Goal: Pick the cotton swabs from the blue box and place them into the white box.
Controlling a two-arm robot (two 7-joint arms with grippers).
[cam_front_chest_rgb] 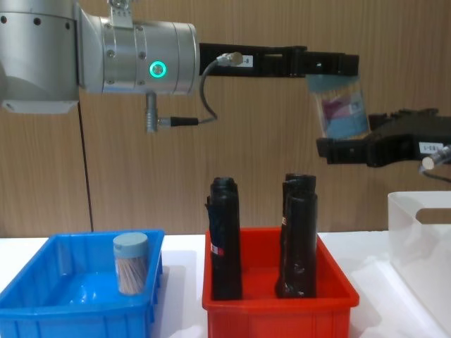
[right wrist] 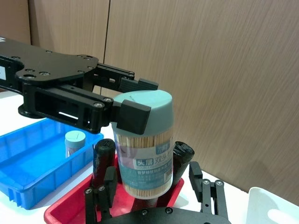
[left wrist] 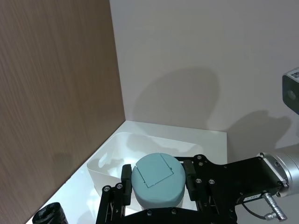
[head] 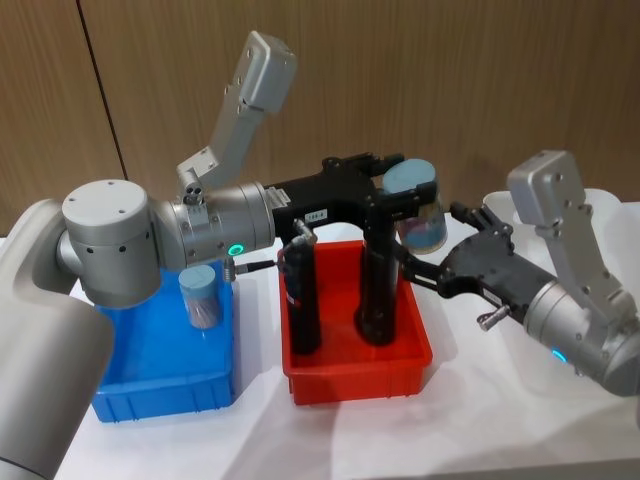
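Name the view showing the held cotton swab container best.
Right wrist view: the cotton swab container shows nearly whole, label facing, lid in the left pincer. Left wrist: lid top. Head, chest: partly hidden.

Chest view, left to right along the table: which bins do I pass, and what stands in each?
blue box holding one tub of cotton swabs → red bin holding two black umbrellas → white box, inside not visible.

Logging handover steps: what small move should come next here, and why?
Probably close the right hand on the cotton swab canister. Its open fingers flank the clear body while the left hand grips the lid, above the red bin and short of the white box.
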